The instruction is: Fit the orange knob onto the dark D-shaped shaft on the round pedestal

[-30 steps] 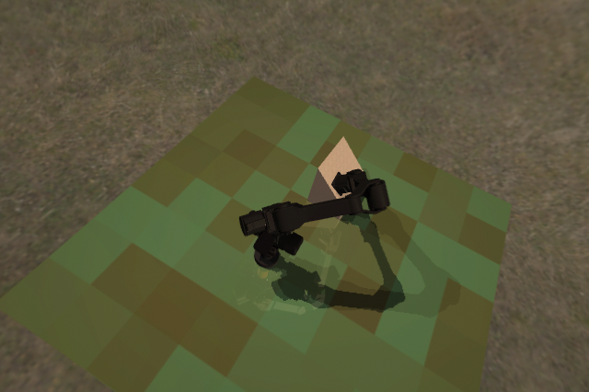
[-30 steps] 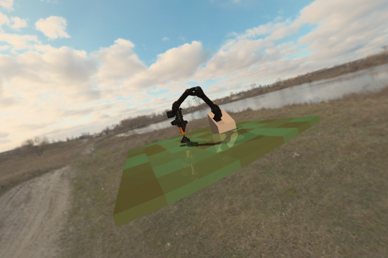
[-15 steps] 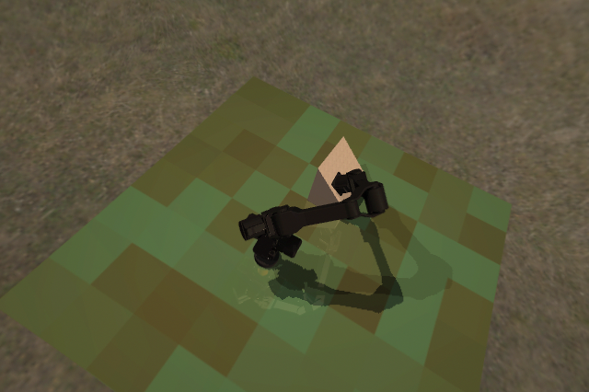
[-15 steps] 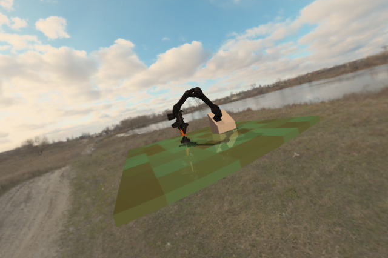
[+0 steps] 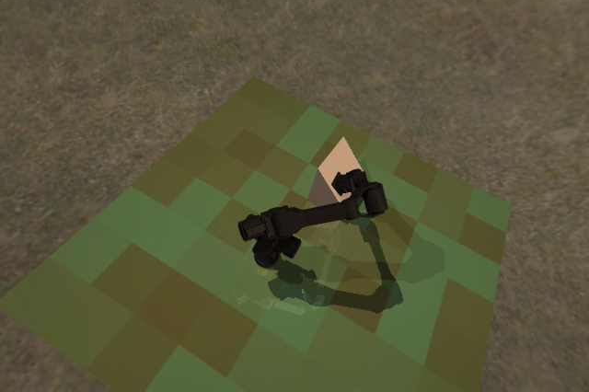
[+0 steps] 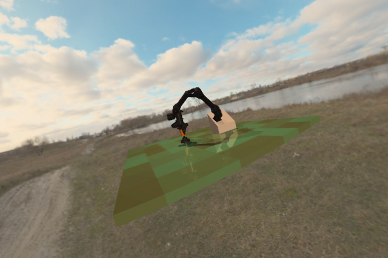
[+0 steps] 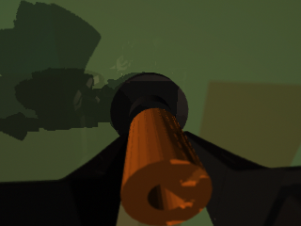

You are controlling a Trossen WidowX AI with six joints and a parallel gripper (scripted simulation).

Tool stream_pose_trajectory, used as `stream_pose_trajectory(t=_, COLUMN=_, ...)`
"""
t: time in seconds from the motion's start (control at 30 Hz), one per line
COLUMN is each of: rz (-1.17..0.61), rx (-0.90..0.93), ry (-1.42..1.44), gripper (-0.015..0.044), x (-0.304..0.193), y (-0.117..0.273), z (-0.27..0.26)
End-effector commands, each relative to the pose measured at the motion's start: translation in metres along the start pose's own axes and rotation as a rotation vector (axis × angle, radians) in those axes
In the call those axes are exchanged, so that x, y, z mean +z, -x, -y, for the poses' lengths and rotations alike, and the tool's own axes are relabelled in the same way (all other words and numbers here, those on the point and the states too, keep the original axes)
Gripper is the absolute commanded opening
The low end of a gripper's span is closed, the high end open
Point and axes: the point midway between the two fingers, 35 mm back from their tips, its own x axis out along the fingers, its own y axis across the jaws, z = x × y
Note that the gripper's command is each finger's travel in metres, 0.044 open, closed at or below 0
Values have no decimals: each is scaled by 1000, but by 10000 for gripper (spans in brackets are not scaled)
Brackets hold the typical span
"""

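A green and brown checkered mat (image 5: 200, 254) (image 6: 200, 167) (image 7: 254, 42) lies under everything; on it sits a pale block (image 5: 339, 159) (image 6: 226, 125), with the black arm (image 5: 323, 214) (image 6: 206, 101) rising from it and bending over

At the arm's end the claw (image 6: 182, 132) (image 7: 155, 137) is closed on the orange knob (image 6: 182, 132) (image 7: 155, 141), its 2 fingers gripping the sides

The dark round pedestal (image 6: 185, 140) (image 7: 119, 110) stands on the mat, right below the knob's lower end; the shaft is too hidden to make out

Smallest is the hole (image 7: 159, 197) in the knob's upper end

Done: the knob is gripped and brought over the pedestal. Left, as I judge it: matching the flat sides, the full push down and the letting go; whether the shaft has entered at all I cannot tell
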Motion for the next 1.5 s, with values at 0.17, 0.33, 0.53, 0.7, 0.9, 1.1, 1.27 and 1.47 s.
stream_pose_trajectory(t=0.17, rz=8, rx=4, ry=-3, gripper=0, x=0, y=0, z=-1)
stream_pose_trajectory(t=0.33, rz=7, rx=4, ry=-3, gripper=0, x=-1, y=3, z=-1)
stream_pose_trajectory(t=0.53, rz=7, rx=4, ry=53, gripper=0, x=-3, y=5, z=-2)
stream_pose_trajectory(t=0.7, rz=8, rx=3, ry=206, gripper=0, x=-3, y=5, z=-1)
stream_pose_trajectory(t=0.9, rz=8, rx=3, ry=206, gripper=0, x=-2, y=4, z=1)
stream_pose_trajectory(t=1.1, rz=8, rx=3, ry=206, gripper=0, x=0, y=3, z=0)
stream_pose_trajectory(t=1.27, rz=8, rx=3, ry=206, gripper=0, x=0, y=3, z=-1)
stream_pose_trajectory(t=1.47, rz=8, rx=3, ry=206, gripper=0, x=-1, y=4, z=-1)
